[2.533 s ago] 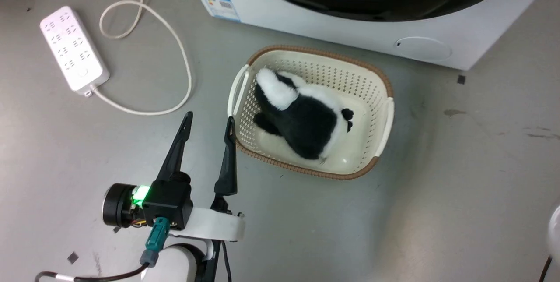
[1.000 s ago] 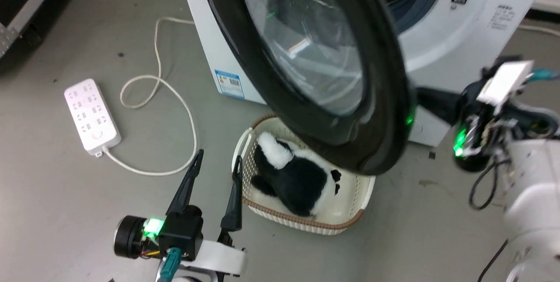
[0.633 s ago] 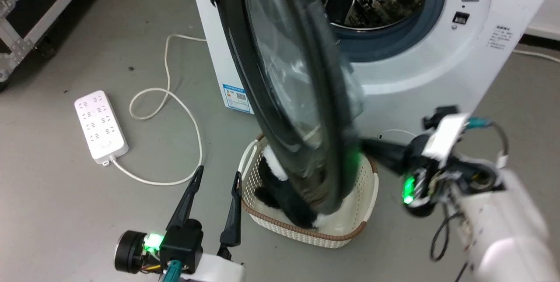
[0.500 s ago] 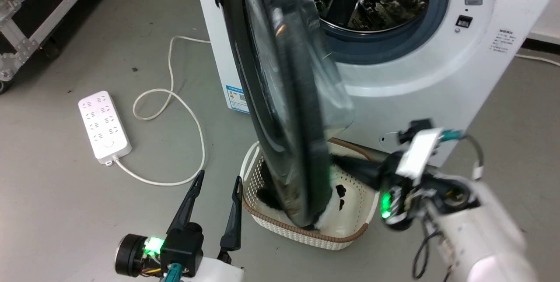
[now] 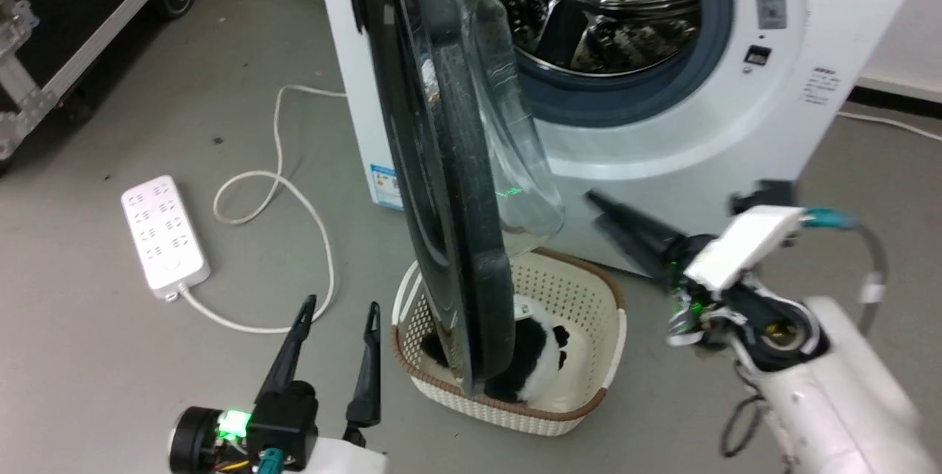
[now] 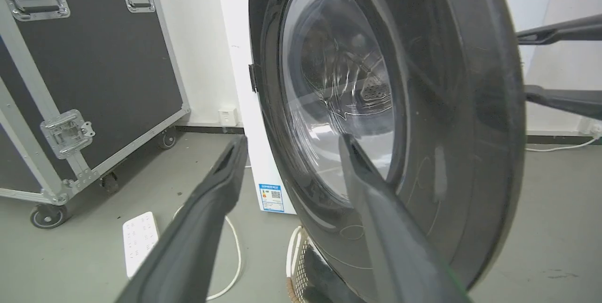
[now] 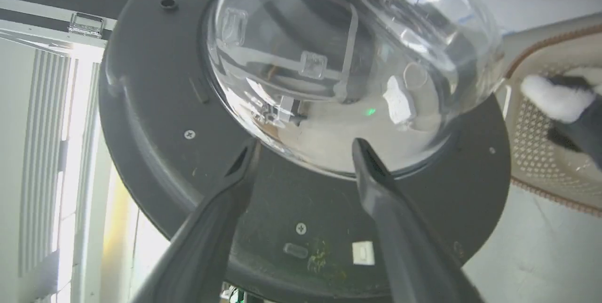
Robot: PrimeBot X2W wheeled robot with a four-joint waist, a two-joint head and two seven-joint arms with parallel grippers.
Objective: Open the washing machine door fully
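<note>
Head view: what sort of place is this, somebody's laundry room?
Probably a lab or test space, not a home: the washing machine stands on a hard grey floor, a wheeled black flight case sits nearby, and a power strip lies loose on the floor.

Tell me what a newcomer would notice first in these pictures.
The big black-rimmed washing machine door stands swung out edge-on at centre, baring the shiny steel drum behind it. Below it a basket holds a black-and-white plush toy; the right gripper, jaws apart, points at the door's glass.
</note>
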